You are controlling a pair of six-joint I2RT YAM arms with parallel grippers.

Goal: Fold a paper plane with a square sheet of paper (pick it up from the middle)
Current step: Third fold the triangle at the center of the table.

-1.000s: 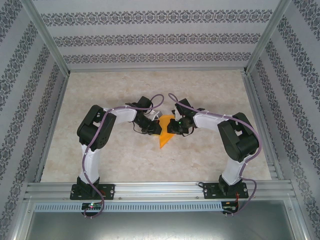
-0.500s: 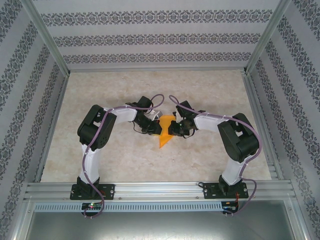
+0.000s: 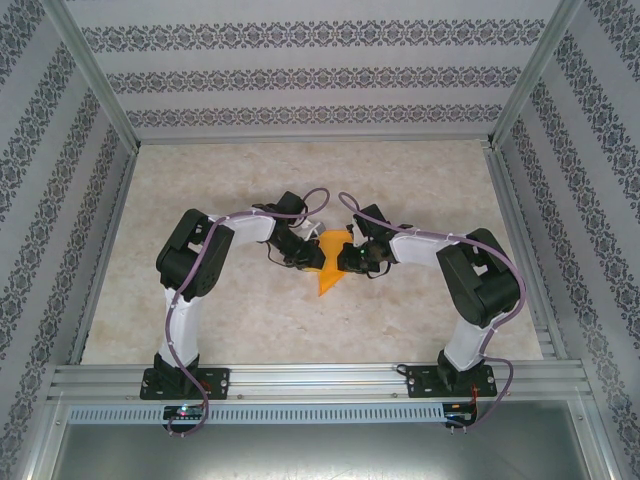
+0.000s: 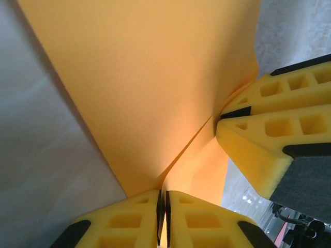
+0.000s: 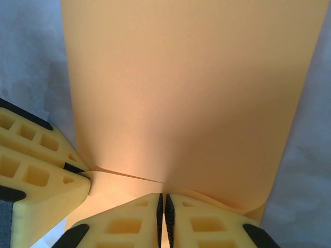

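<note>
While both arms met over the middle of the table (image 3: pixel 250 320), the step in hand looked like a mid-fold. The paper plane (image 3: pixel 326 272), already a pointed orange wedge, sat between the grippers with its tip toward the near edge, well apart from every corner. Next move, by my reckoning: carry one flap across and press the crease without letting the thin layers slip or tear.

Left gripper (image 4: pixel 161 217): jaws pressed nearly together, pinching the paper's left side where a crease ran in. Right gripper (image 5: pixel 162 217): likewise clamped thin on the right side. Beyond the fingers the paper spread smooth. Whether it lay flat or was lifted, I could not tell.
</note>
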